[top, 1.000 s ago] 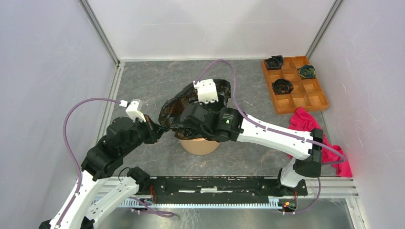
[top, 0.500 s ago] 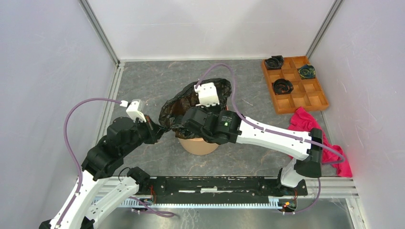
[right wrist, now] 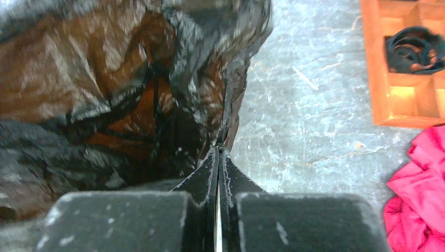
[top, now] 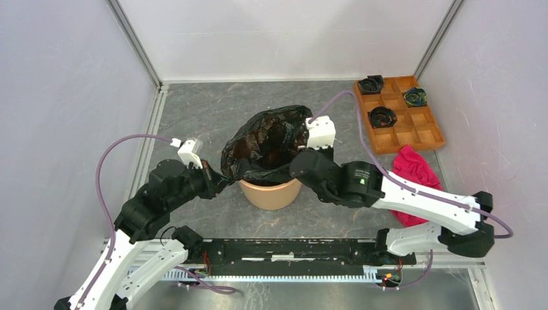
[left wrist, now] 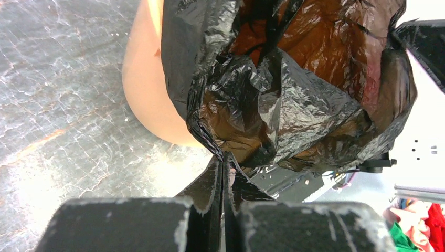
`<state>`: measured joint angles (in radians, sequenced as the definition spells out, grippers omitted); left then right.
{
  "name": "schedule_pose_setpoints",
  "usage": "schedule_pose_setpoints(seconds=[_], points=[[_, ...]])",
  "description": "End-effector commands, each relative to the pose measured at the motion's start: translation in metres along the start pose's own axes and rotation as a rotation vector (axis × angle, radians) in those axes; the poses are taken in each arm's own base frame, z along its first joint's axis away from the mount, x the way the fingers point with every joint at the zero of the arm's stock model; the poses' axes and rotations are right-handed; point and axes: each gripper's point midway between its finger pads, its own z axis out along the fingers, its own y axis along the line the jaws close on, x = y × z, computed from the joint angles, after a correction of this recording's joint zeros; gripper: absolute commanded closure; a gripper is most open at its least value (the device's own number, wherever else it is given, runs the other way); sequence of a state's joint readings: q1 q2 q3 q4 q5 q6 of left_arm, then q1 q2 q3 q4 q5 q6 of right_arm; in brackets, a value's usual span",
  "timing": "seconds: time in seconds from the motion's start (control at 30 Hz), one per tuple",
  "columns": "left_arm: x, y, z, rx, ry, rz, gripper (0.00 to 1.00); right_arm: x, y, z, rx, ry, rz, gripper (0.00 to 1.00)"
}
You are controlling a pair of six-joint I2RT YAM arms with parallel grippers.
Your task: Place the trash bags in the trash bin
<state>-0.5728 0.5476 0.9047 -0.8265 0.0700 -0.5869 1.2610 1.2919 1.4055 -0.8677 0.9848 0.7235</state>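
Grip is the change: the right arm, a second ago over the bag at mid-frame, now sits right of the bin, its jaws pressed together on the bag's right edge. The left arm keeps its jaws pinching the left edge. The bag hangs stretched over the bin's mouth, likely ready for lowering.

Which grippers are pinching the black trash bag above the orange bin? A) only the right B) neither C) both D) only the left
C: the left gripper and the right gripper are each shut on an edge of the trash bag, spread over the trash bin.
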Motion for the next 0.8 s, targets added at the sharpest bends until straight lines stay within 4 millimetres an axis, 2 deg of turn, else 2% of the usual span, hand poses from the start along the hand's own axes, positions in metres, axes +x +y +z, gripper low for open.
schedule_pose_setpoints(seconds=[0.0, 0.1, 0.2, 0.37, 0.63, 0.77], points=[[0.008, -0.013, 0.001, 0.074, 0.031, -0.042, 0.98, 0.028, 0.015, -0.006, -0.180, 0.043, 0.022, 1.00], [0.014, -0.010, -0.002, 0.070, 0.044, -0.053, 0.98, 0.044, 0.017, -0.012, -0.299, 0.027, 0.026, 1.00], [0.017, -0.006, -0.005, 0.051, 0.046, -0.058, 0.98, 0.046, 0.018, -0.019, -0.381, -0.006, 0.041, 1.00], [0.019, 0.006, -0.006, -0.012, 0.050, -0.068, 0.98, 0.058, 0.012, -0.016, -0.376, -0.007, 0.021, 1.00], [0.012, 0.022, -0.022, -0.102, -0.017, -0.091, 0.98, 0.055, 0.002, -0.017, -0.359, -0.025, -0.011, 1.00], [0.019, 0.029, -0.017, -0.133, 0.000, -0.120, 0.98, 0.066, -0.006, -0.016, -0.346, -0.013, -0.017, 1.00]])
